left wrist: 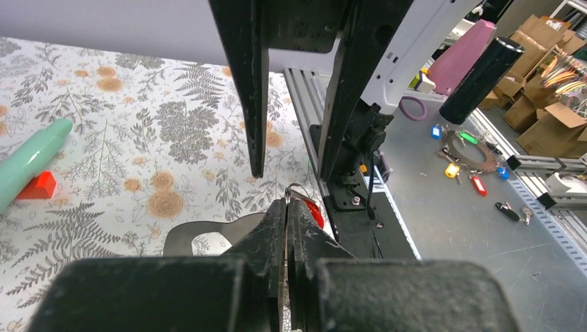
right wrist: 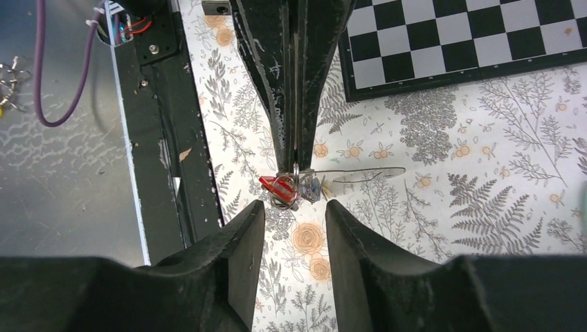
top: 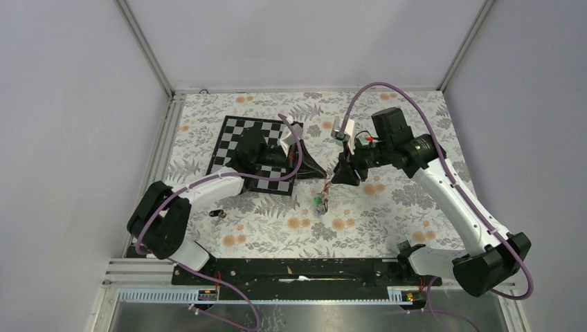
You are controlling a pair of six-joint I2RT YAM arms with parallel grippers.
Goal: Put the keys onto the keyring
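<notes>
Floral counter [top: 387, 221], middle: left tool [left wrist: 287, 207] clamped on keyring [right wrist: 398, 171], keys [right wrist: 280, 188] bunched at the grip. Right tool [right wrist: 294, 211] parted, empty, just beside. Threading step, by judgement; next calls for closing right tool on keys at the held ring.

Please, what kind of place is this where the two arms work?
Probably a robot test cell in a workshop or lab: grey panel walls on aluminium framing enclose the floral table, and cardboard boxes stand beyond it.

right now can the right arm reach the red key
Probably yes: the right pincer is open with the red key just off its fingertips, nothing between; the left pincer, shut on the keyring, crowds it.
</notes>
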